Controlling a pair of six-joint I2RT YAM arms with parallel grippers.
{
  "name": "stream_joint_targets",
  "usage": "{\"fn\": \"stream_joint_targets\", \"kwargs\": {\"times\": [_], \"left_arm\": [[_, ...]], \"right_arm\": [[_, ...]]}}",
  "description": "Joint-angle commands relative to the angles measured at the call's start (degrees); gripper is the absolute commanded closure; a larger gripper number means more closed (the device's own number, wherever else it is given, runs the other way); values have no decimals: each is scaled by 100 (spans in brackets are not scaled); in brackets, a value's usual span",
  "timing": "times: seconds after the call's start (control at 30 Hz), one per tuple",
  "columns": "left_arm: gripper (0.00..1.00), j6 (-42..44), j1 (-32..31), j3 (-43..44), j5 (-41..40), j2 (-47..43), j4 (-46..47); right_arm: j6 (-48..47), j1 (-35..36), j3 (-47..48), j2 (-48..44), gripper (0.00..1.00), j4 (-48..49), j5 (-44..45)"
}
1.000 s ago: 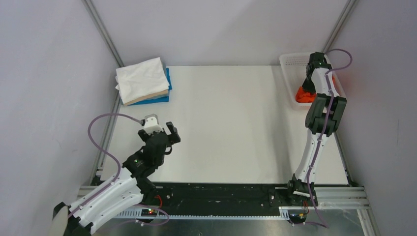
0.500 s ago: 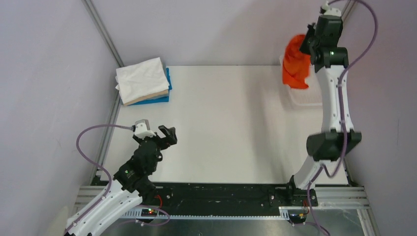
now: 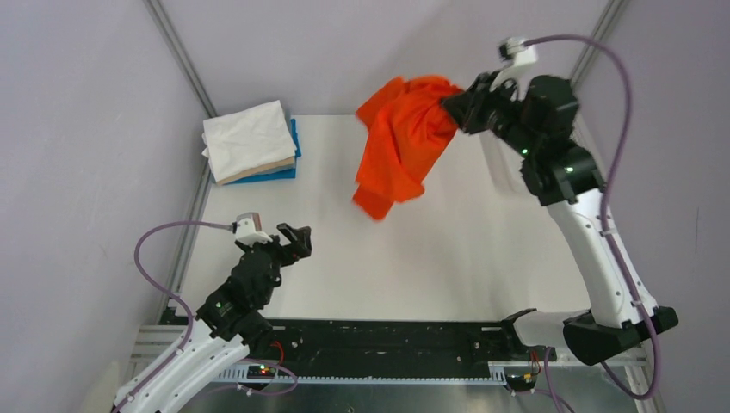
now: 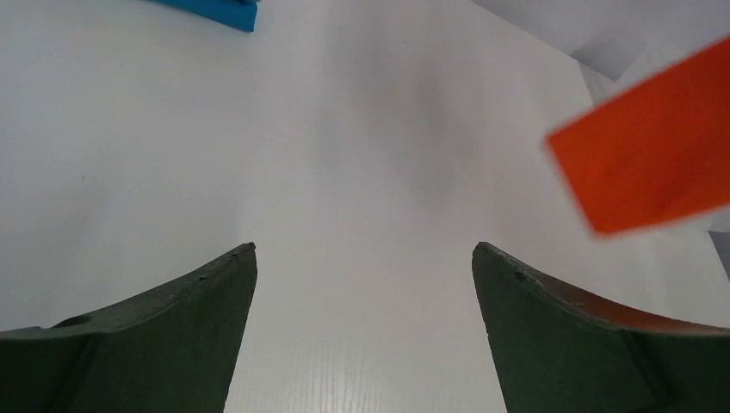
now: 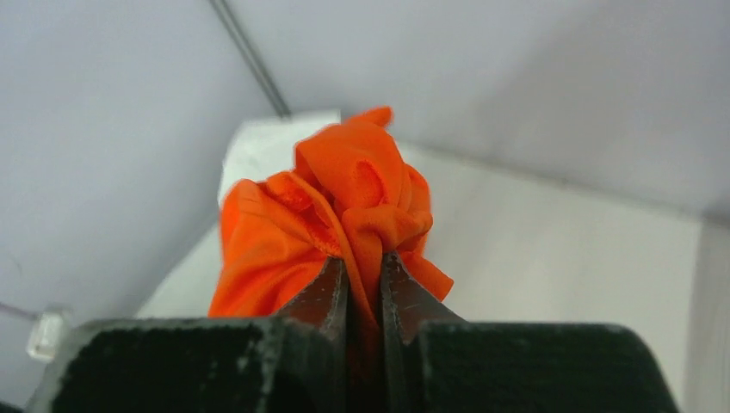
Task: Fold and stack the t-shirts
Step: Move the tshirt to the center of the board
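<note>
My right gripper (image 3: 452, 101) is shut on a bunch of the bright orange t-shirt (image 3: 400, 142) and holds it high in the air over the back middle of the table; the cloth hangs down and to the left. In the right wrist view the jaws pinch the orange cloth (image 5: 344, 206) between them, my right gripper (image 5: 363, 262). A blurred orange edge (image 4: 646, 146) shows in the left wrist view. The pile of folded shirts (image 3: 251, 142), white on top over beige and blue, lies at the back left. My left gripper (image 3: 293, 241) is open and empty low over the table's front left, also in its wrist view (image 4: 364, 254).
The white table (image 3: 448, 249) is walled by grey panels with metal posts at the back corners. A blue corner of the pile (image 4: 219, 10) shows at the top of the left wrist view. The basket is hidden behind the right arm.
My right gripper has lifted the orange t-shirt out of the basket at the back right and swung it up and left over the table. My left arm has drawn back slightly.
</note>
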Motion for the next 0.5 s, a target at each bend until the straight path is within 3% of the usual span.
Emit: {"fn": "stream_joint_targets", "kwargs": {"times": [0.0, 0.07, 0.2, 0.27, 0.3, 0.33, 0.43, 0.47], "left_arm": [[2, -255, -21, 55, 64, -55, -74], [2, -285, -22, 43, 92, -7, -90], [2, -309, -18, 57, 243, 197, -174], [2, -335, -20, 61, 403, 332, -213], [2, -356, -22, 53, 458, 379, -223], [2, -367, -20, 47, 554, 465, -225], [2, -448, -19, 16, 688, 603, -238], [2, -475, -19, 11, 728, 616, -236]], "right_arm": [[509, 47, -1432, -68, 85, 355, -476], [824, 42, -2806, -72, 82, 663, -446], [1086, 25, -3905, 660, 75, 953, -3], [1084, 5, -3953, 1133, 58, 858, 524], [1091, -27, -3937, 1350, 42, 781, 706], [1117, -50, -3848, 1404, 36, 698, 1093], [1172, 25, -3696, 1134, 5, 355, 1909], [1166, 81, -3678, 993, 3, 309, 2381]]}}
